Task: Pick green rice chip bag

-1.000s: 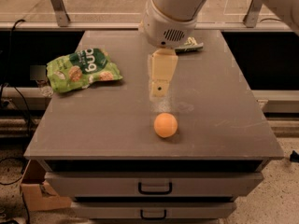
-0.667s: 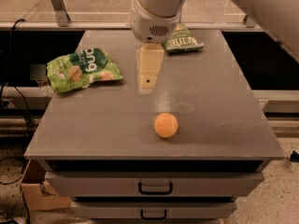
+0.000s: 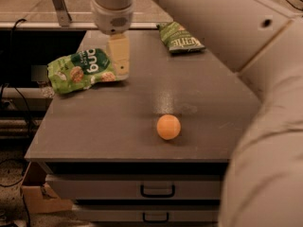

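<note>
Camera view puts the end effector [image 3: 121,69] at the right-hand edge of the green bag [image 3: 83,70], pointing down, its tip overlapping or just touching the bag's corner. I cannot tell which, but the gripper is open. Nothing seems to be held. A second ago it hung over the middle of the bench [image 3: 142,103], right behind the orange ball [image 3: 168,126]; since then it has swung left and away from the ball, and the arm now fills the right side of the view. The bag lies flat and crinkled near the bench's left edge, in much the same place as before, so it looks untouched. That suggests the approach is nearly done and the grasp not yet made. From here the tool likely needs to move a little further left over the bag's body before it drops. The olive bag [image 3: 180,37] at the far edge lies well apart and out of the way.
</note>
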`<action>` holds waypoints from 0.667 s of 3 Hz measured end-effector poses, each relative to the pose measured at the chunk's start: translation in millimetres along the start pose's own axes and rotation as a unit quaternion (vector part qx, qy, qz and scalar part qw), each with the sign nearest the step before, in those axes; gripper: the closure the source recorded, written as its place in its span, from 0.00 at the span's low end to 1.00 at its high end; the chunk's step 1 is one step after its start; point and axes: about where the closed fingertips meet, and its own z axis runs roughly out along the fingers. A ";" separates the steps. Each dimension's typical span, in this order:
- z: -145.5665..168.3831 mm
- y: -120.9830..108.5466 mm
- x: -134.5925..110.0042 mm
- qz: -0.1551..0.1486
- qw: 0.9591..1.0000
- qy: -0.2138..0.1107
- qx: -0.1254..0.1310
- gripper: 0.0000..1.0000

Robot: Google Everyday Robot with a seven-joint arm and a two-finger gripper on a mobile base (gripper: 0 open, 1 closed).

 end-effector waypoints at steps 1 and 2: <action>30.5 -23.9 -10.7 -0.020 0.999 0.020 -0.021 0.00; 58.0 -39.3 -19.4 -0.035 0.998 0.032 -0.041 0.00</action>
